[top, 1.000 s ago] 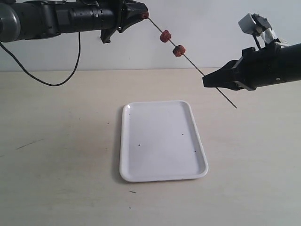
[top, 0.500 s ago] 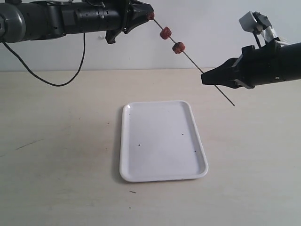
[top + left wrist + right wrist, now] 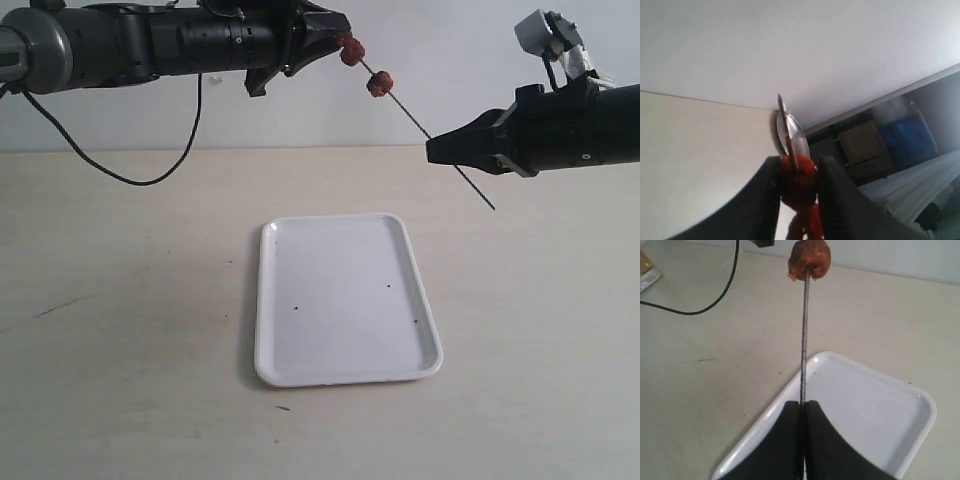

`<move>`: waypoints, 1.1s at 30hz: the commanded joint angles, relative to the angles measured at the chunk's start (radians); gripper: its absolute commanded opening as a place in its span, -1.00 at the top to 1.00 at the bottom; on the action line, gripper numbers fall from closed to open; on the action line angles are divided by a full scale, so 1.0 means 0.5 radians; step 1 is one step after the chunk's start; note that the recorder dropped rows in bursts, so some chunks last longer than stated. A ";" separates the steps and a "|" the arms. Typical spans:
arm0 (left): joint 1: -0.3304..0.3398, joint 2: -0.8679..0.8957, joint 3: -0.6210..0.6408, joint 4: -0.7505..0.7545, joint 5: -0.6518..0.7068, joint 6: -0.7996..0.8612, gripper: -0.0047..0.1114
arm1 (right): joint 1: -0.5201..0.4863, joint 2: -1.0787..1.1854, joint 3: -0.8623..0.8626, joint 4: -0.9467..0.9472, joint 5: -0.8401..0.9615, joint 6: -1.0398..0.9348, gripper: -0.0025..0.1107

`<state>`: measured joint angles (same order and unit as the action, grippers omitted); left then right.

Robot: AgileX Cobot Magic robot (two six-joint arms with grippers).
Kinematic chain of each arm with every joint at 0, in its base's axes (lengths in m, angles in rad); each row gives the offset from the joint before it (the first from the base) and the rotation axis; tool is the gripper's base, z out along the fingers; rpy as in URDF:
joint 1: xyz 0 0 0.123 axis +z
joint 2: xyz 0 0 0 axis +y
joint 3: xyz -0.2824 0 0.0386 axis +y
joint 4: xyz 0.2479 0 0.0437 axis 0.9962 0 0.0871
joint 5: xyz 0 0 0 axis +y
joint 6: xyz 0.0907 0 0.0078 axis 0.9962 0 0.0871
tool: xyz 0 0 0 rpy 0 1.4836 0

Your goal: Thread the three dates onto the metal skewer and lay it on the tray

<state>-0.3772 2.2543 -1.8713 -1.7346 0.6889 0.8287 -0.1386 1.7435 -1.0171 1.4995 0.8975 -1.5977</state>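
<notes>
The metal skewer (image 3: 420, 130) slants in the air above the tray (image 3: 340, 260), which lies flat on the table. My left gripper (image 3: 340, 42) is shut on one date (image 3: 799, 181) at the skewer's upper end, where the shiny tip (image 3: 788, 125) sticks out past the fingers. A second date (image 3: 352, 53) sits right against the held one, and a third date (image 3: 379, 84) is a little lower on the rod. My right gripper (image 3: 432, 151) is shut on the skewer's lower part (image 3: 803, 355). In the right wrist view the nearest date (image 3: 810, 259) hides the others.
A black cable (image 3: 130, 180) droops from the left arm in a loop above the table at the back left. The tray (image 3: 875, 410) lies below the right gripper (image 3: 802, 404). A pale wall stands behind the table.
My left gripper has slid right and down the skewer with its date, closing the gap to the second date. The right gripper with the skewer has risen slightly.
</notes>
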 commanded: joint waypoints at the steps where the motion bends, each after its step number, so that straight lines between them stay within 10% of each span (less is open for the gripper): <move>1: -0.039 -0.011 -0.007 0.065 0.052 0.009 0.46 | -0.003 -0.004 0.001 0.072 0.029 -0.049 0.96; 33: -0.047 -0.011 -0.007 0.069 0.160 0.068 0.09 | -0.003 -0.004 0.001 0.158 -0.078 -0.078 0.96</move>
<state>-0.3946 2.2543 -1.8713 -1.6993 0.7533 0.8378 -0.1386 1.7435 -1.0171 1.5618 0.8585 -1.6278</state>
